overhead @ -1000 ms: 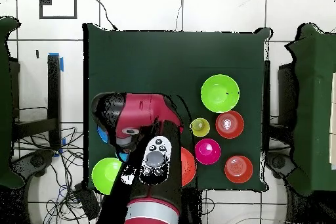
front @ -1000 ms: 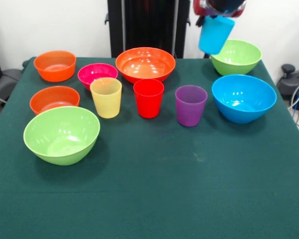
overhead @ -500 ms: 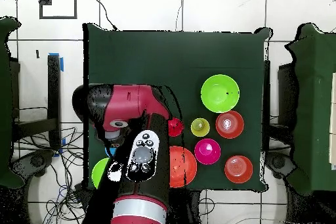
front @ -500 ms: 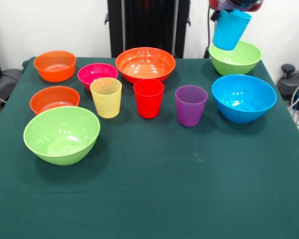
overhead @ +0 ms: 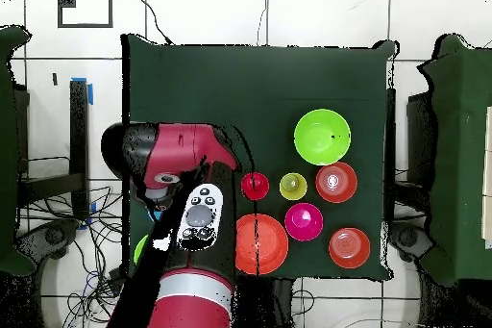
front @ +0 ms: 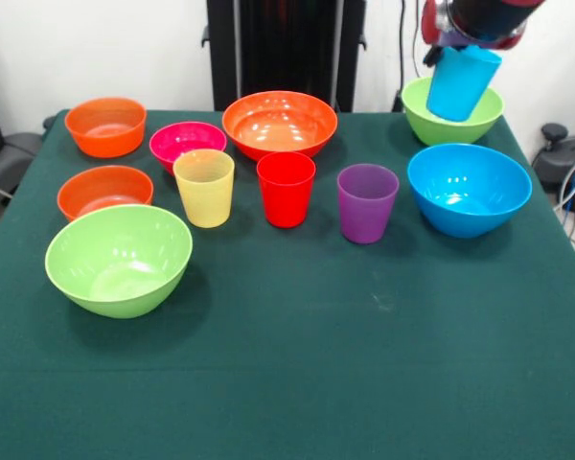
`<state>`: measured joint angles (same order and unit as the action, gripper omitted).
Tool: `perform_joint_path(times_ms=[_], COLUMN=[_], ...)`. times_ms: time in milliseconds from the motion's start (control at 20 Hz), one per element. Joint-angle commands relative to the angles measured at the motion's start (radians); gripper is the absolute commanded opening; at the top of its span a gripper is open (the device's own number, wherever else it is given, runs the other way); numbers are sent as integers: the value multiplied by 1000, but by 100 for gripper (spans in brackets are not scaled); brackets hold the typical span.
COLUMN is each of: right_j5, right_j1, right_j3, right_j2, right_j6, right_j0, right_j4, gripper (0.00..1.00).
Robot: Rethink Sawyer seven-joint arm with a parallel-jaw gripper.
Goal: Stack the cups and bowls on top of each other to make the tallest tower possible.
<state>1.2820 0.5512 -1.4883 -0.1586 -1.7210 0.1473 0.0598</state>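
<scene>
My gripper (front: 464, 50) is at the top right of the front view, shut on the light blue cup (front: 462, 84). It holds the cup tilted just above the far lime green bowl (front: 431, 113). The yellow cup (front: 204, 187), red cup (front: 286, 189) and purple cup (front: 367, 202) stand in a row mid-table. The large blue bowl (front: 469, 189) sits to the right of them. The wide orange bowl (front: 279, 123), the magenta bowl (front: 187, 142), two small orange bowls (front: 105, 126) (front: 104, 190) and the near lime green bowl (front: 119, 259) sit to the left.
In the overhead view the red arm (overhead: 183, 151) covers the purple cup, the blue bowl and most of one green bowl. The black pedestal (front: 286, 48) stands behind the green table (front: 316, 364).
The gripper has carried the light blue cup rightward and downward in the front view, from beside the far green bowl to just above it. Nothing else moved.
</scene>
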Motion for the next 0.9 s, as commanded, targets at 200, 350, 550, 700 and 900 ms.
perform_joint_path(times_ms=[200,350,550,700,900], right_j5=[-180,-199,-231,-240,-263], right_j1=[-10,-10,-9,-12,-23], right_j3=[-89,-100,-128,-151,-164], right_j2=[72,66,72,88,101], right_j6=[-153,-136,-125,-128,-134], right_j0=[5,-2,-11,-14,-15], right_j4=[18,-3,0,23,36], gripper=[0,0,0,0,0])
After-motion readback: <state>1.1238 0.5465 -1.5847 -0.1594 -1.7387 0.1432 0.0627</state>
